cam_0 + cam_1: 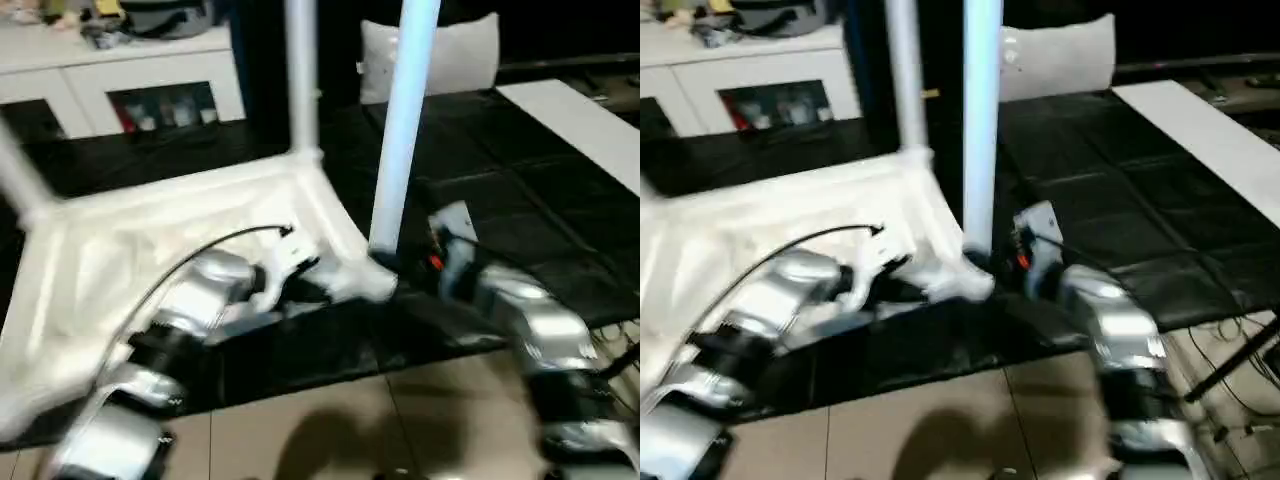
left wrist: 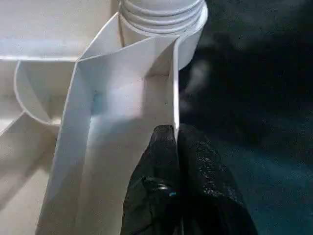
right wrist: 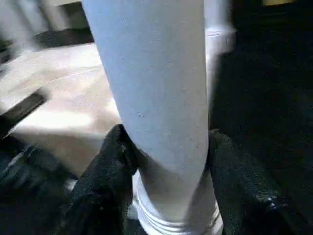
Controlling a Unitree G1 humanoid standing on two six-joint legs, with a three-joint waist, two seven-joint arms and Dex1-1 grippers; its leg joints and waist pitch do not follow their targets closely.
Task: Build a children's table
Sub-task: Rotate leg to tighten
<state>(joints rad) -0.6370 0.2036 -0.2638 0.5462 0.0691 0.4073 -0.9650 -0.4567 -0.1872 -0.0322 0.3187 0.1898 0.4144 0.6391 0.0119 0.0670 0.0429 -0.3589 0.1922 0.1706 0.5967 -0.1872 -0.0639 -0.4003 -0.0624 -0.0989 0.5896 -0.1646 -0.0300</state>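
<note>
- Left eye view: the children's table (image 1: pixel 180 240) lies upside down on a black mat (image 1: pixel 520 180), its white plastic top smooth and glossy with raised ribs on the underside. Two round tapered legs stand upright from its corner sockets: the far leg (image 1: pixel 301 75) at the back corner and the near leg (image 1: pixel 405 120) at the front corner nearest the robot. A third leg (image 1: pixel 18 180) slants up at the picture's left edge.
- The left gripper (image 1: pixel 330 288) reaches in low over the table's near edge, its silver forearm angled up from the lower left. The right gripper (image 1: pixel 400 262) sits at the foot of the near leg, its forearm coming in from the lower right.
- Behind stand a white cabinet (image 1: pixel 120 80) with glass doors and a grey cushion (image 1: pixel 455 55); beige floor tiles (image 1: pixel 330 430) lie in front of the mat.
- Left wrist view: the left gripper's black, finely textured fingers (image 2: pixel 161 196) are pressed together, pinching the thin white rim of the table beside the corner socket. A threaded leg end (image 2: pixel 161 12) sits in that socket.
- Right wrist view: the right gripper's two black fingers (image 3: pixel 112 166) stand either side of the near leg's smooth round shaft, clasping it just above its ridged base.
</note>
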